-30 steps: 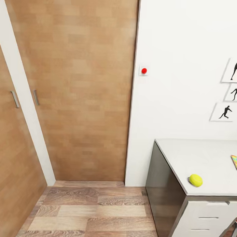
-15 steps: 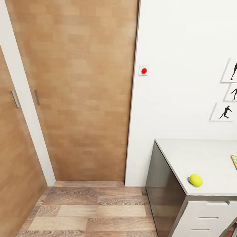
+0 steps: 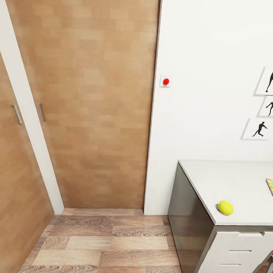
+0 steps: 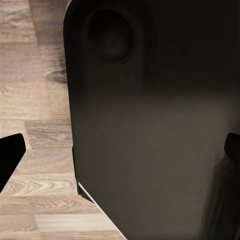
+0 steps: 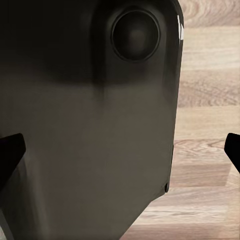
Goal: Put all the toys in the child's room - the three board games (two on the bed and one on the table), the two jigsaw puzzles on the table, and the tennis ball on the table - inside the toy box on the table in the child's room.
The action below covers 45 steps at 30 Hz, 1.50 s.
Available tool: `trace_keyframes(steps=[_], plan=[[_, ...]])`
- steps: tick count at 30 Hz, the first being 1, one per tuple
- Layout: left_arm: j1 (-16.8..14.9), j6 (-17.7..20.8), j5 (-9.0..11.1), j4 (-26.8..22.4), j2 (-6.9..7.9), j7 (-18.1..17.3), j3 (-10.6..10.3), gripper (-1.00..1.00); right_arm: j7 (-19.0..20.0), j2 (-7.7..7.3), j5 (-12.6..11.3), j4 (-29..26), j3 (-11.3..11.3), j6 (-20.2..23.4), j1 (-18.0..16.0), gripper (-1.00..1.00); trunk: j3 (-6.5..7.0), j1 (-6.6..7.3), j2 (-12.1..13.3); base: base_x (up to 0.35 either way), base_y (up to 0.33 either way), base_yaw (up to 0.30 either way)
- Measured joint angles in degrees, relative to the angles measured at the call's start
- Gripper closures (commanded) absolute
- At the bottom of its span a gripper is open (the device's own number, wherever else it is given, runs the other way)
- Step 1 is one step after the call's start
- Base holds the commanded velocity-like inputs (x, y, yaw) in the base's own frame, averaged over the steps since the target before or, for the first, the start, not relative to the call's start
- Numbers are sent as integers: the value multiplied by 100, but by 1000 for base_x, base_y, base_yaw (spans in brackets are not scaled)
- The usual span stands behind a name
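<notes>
A tennis ball (image 3: 225, 207) lay near the counter's (image 3: 237, 183) front edge, beside a puzzle (image 3: 271, 187). Probably light and prone to rolling, it would suit a grip across its middle. Both sets of fingers stood spread, grasping nothing.

wood sliding doors (image 3: 86, 103) | red wall button (image 3: 166, 81) | silhouette pictures (image 3: 267, 103)

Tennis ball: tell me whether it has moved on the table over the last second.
No. The tennis ball sits in the same spot near the front edge of the table, level with the same drawer below.
</notes>
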<state>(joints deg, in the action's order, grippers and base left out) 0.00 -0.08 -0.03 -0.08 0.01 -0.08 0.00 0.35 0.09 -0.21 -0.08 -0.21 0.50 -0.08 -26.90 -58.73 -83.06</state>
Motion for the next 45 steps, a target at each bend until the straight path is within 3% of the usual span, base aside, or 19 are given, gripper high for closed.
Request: trace_keyframes(steps=[24,45], plan=[[88,-7,39,-7,65,-17,0,-100,-94,87,16,-127,30,-25,-184,-100,1,0,0,0,0,-12],[96,-3,29,-8,70,-60,-7,-100,-72,91,39,-143,54,-32,-207,-100,1,0,0,0,0,-227]])
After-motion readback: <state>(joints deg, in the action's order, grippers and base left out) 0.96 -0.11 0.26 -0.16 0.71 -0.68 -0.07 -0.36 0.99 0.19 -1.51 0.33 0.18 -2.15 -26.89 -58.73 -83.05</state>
